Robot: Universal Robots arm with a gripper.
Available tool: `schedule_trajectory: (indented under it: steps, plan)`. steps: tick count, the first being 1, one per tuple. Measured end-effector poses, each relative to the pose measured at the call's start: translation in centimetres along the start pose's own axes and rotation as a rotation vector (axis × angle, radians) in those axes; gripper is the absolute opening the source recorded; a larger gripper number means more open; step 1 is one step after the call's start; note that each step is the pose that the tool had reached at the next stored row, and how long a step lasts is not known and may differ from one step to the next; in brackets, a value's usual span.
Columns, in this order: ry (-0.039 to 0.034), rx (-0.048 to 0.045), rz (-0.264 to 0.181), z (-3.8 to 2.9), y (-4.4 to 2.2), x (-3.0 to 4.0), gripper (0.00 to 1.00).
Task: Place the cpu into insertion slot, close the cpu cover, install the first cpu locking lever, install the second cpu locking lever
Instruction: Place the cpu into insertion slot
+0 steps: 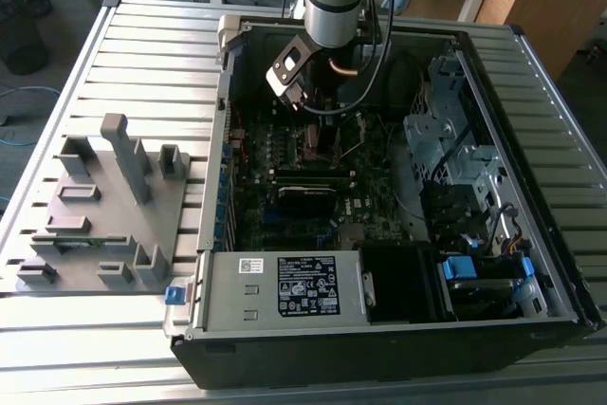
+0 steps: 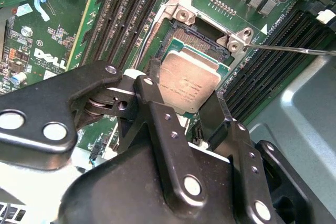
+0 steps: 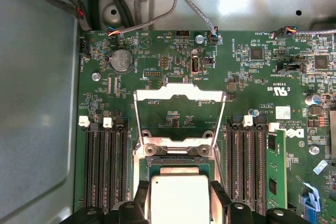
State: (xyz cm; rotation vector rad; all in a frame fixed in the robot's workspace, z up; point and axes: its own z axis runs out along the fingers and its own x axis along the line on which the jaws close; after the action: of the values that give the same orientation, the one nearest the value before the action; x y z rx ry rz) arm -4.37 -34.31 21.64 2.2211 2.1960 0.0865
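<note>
The cpu, a flat square chip with a silver-grey top, hangs just over the insertion slot. It covers part of the slot and leaves the dark recess exposed on one side. My gripper is shut on the cpu, with a black finger against each of two opposite edges. In the first wrist view the cpu sits between the fingers, close to the insertion slot. The cpu cover lies swung open beyond the slot. In the exterior view my gripper is low inside the open case.
Long black memory slots flank the socket on both sides, and a green stick stands in one. A thin lever rod sticks out beside the socket. The power supply, drive cage and case walls close in. A grey fixture stands outside.
</note>
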Motion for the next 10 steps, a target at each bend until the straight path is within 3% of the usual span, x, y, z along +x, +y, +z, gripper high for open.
schedule_trajectory:
  steps: [10]
  plan:
    - [-0.0002, 0.0007, 0.000, 0.00, 0.00, 0.00, 0.54]
